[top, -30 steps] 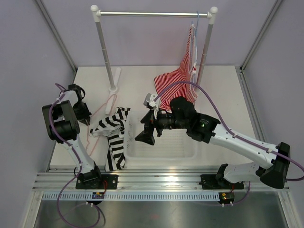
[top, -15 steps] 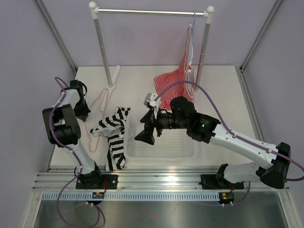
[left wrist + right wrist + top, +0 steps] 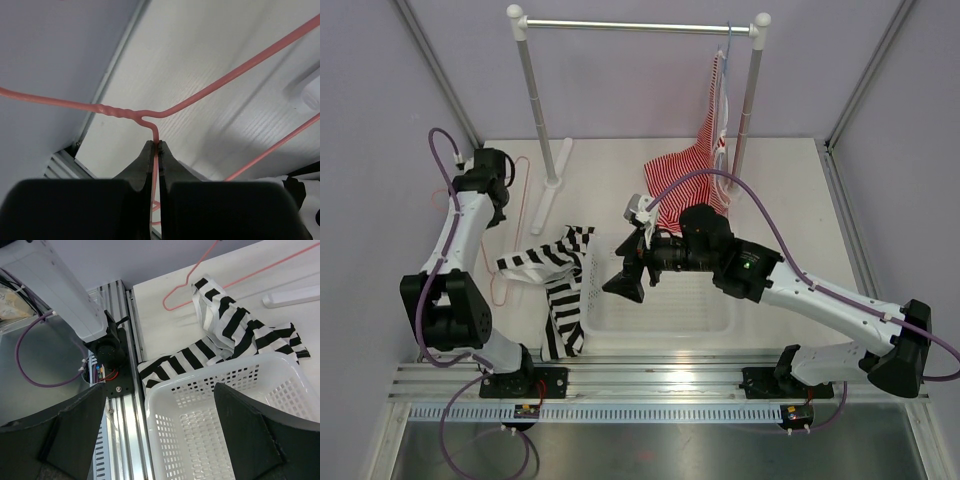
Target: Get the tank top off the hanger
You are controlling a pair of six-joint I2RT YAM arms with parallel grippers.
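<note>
The black-and-white striped tank top [image 3: 558,283] lies crumpled on the table, beside the left rim of the white basket [image 3: 665,318]. It also shows in the right wrist view [image 3: 227,330]. My left gripper [image 3: 492,185] is at the far left, shut on the pink hanger [image 3: 526,198] just below its twisted neck [image 3: 122,113]. The hanger's lower end reaches the top's left edge; I cannot tell whether it is still threaded through. My right gripper [image 3: 625,282] hovers open and empty over the basket's left part [image 3: 160,387].
A clothes rack [image 3: 640,27] stands at the back, with a red-and-white striped top [image 3: 692,170] on a pale blue hanger at its right post. The rack's left foot [image 3: 550,185] lies near the pink hanger. Walls close both sides. A metal rail [image 3: 660,378] runs along the front.
My left arm has risen, drawing the pink hanger away from the tank top. The top's left end has stretched leftward. My right arm has stayed still.
</note>
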